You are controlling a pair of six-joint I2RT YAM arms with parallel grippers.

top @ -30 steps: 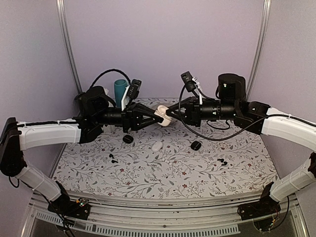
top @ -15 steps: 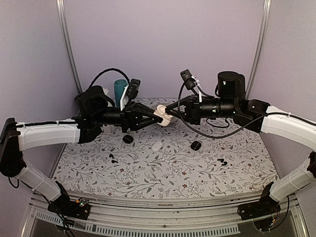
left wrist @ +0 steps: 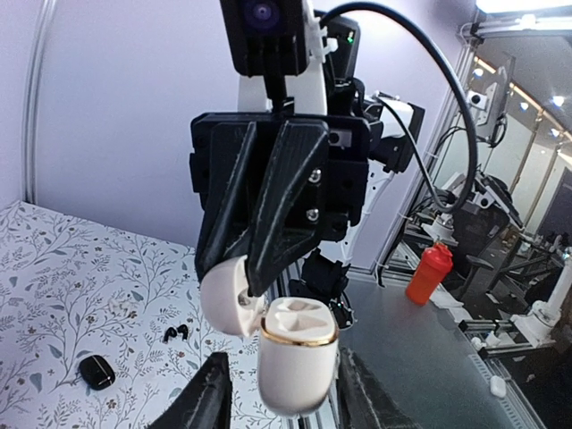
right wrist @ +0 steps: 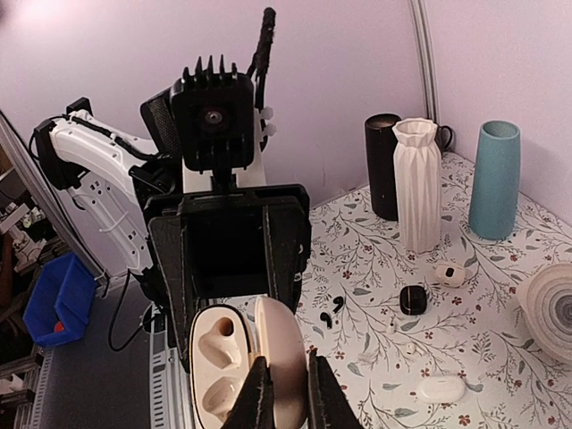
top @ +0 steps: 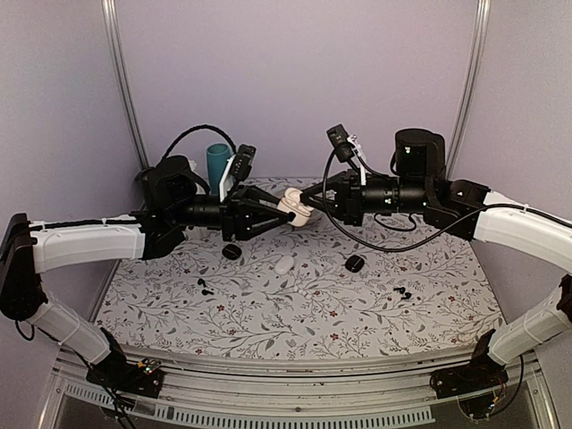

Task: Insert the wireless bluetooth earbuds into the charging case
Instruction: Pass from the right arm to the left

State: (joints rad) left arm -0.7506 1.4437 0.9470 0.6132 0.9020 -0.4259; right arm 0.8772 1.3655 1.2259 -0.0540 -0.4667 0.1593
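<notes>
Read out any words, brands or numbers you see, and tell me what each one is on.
No text can be read in any view.
Charging case: plain white, no logo showing.
Red bottle: no legible label.
White vase: no print.

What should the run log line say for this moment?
charging case: open, midair | right fingers: shut on lid | left fingers: beside case, grip unclear

no legible text, label, brand or number on anything
</notes>
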